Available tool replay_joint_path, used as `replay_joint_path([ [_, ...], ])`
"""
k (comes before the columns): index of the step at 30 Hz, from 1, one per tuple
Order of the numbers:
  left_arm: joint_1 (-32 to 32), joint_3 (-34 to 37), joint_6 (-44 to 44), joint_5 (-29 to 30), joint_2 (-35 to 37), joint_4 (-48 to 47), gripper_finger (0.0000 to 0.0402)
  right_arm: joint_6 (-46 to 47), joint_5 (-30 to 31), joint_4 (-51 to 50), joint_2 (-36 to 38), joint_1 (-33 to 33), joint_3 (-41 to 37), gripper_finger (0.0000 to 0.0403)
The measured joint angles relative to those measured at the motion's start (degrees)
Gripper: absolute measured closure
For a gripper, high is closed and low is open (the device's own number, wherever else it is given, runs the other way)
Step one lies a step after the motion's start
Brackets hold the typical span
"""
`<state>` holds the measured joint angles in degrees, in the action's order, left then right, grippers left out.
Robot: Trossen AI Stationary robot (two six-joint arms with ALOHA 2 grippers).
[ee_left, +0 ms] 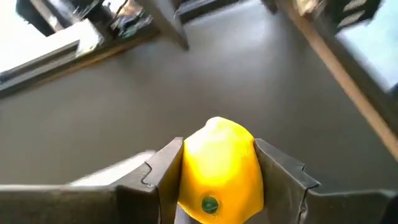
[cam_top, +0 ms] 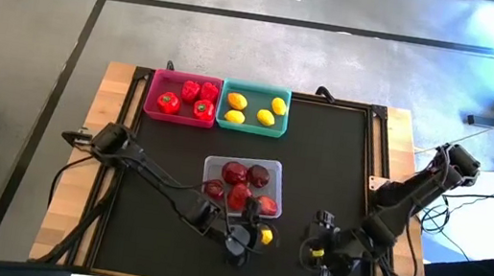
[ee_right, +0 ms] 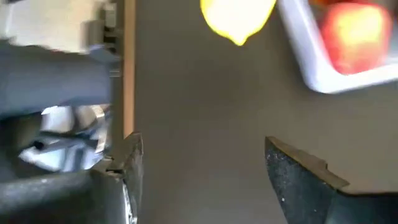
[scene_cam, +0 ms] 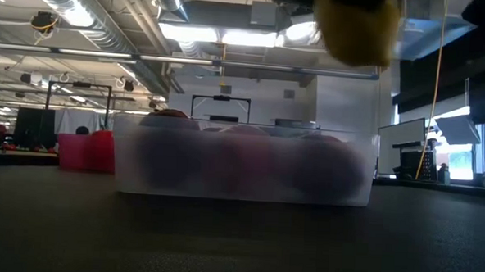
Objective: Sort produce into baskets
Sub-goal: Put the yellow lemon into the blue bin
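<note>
My left gripper is shut on a yellow lemon just in front of the grey-white basket, which holds several dark red apples. The lemon also shows in the left wrist view, high in the low view and in the right wrist view. My right gripper is open and empty over the mat, to the right of the lemon. At the far edge the pink basket holds red peppers and the teal basket holds lemons. My left gripper pinches the lemon's two sides between its two fingers, with a small green sticker on the lemon facing the wrist. The fingers slant down from the table's left. The lemon is lifted clear of the mat.
The black mat lies bare to the left and right of the grey-white basket. A wooden rim frames the table. Cables run along both arms near the front edge.
</note>
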<state>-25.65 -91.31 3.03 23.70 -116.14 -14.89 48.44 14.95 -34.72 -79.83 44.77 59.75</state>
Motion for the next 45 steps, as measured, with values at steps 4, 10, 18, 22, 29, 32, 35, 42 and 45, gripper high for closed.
replay_joint_path([
  [4, 0.34, 0.0, -1.72, 2.35, 2.41, -6.21, 0.0235, 3.67, 5.08, -3.49, -0.02, 1.69, -0.62, 0.0155],
  [10, 2.08, 0.0, -3.02, 2.41, 6.01, -14.48, 0.0234, 6.94, 6.23, -2.59, -0.07, 1.73, -4.67, 0.0155],
  [18, 7.7, 0.5, -0.32, 2.28, 8.07, -19.13, 0.0234, 8.35, 12.39, -2.62, -0.09, 1.54, -9.77, 0.0155],
  [22, 12.74, 2.07, 1.41, 0.68, 9.43, -18.87, 0.0234, 8.22, 14.6, -2.65, -0.09, -0.39, -12.63, 0.0155],
  [29, 23.93, 2.32, 1.78, -3.72, 9.9, -18.7, 0.0234, 5.68, 16.12, -2.62, -0.09, -7.67, -18.07, 0.0155],
  [32, 28.62, 2.32, 1.1, -4.97, 9.92, -18.7, 0.0234, 5.3, 16.3, -2.31, -0.09, -10.89, -19.67, 0.0155],
  [35, 33.47, 2.32, -0.96, -5.38, 9.92, -18.71, 0.0234, 5.39, 16.04, -1.91, -0.11, -12.9, -20.68, 0.0155],
  [42, 44.66, 2.32, -7.1, -10.14, 9.57, -19.59, 0.0234, 5.77, 15.91, 1.23, -0.14, -15.79, -22.12, 0.0155],
  [45, 48.31, 2.33, -8.91, -13.37, 9.32, -19.46, 0.0234, 6.8, 16.54, 3.0, -0.15, -16.46, -22.12, 0.0155],
])
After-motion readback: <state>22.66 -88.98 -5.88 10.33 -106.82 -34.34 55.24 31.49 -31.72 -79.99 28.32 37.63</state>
